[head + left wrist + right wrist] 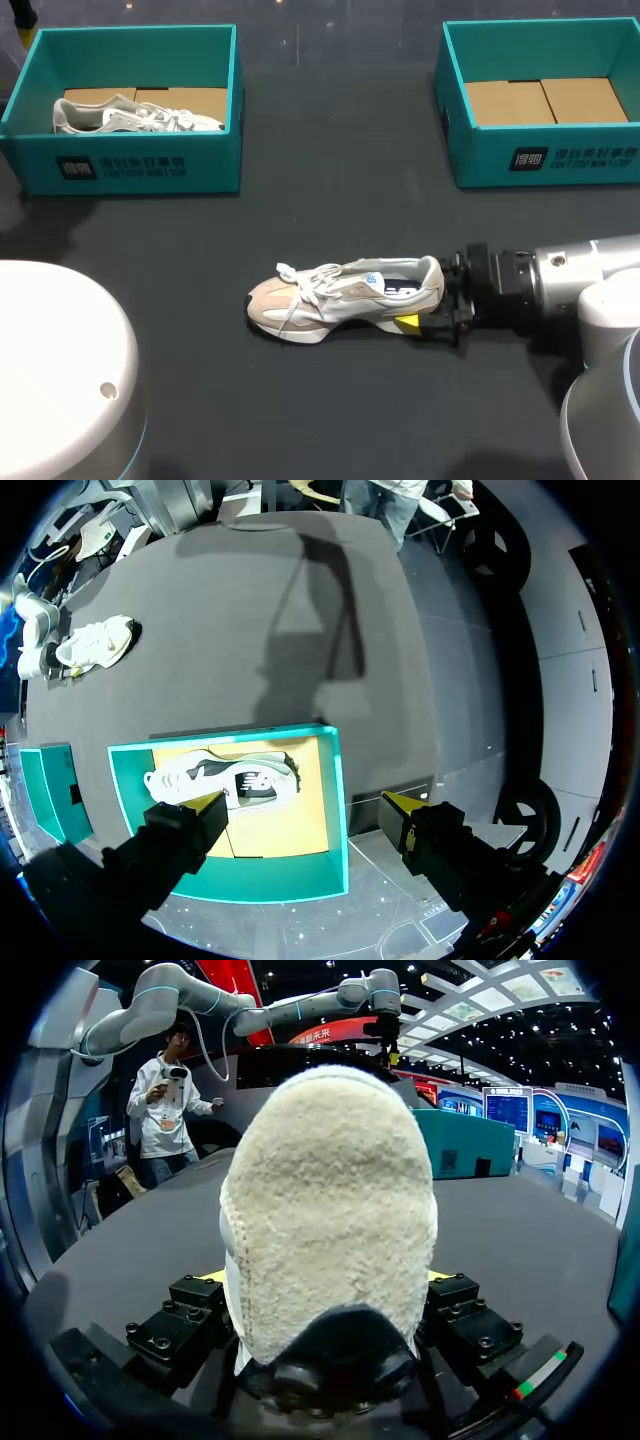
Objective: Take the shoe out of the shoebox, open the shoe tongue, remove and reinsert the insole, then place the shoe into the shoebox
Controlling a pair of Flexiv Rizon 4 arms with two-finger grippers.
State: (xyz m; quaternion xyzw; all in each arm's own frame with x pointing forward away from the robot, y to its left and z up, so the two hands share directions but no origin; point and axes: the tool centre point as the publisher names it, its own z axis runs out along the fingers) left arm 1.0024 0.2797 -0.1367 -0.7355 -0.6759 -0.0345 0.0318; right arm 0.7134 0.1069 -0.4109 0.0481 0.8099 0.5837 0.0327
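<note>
Shoe (345,295) sits sole-down mid-table, right gripper (437,303) clamped on both sides of its heel, likely steadying it for tongue work; left gripper (300,805) hangs wide open above left shoebox (140,165).

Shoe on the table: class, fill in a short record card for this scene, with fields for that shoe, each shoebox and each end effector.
sneaker: on the black table, between the boxes and the robot, toe towards the left side
right end effector: shut on the sneaker's heel
left end effector: open, above the left shoebox
left shoebox: teal, holds a second sneaker
right shoebox: teal, only its cardboard floor showing
</note>
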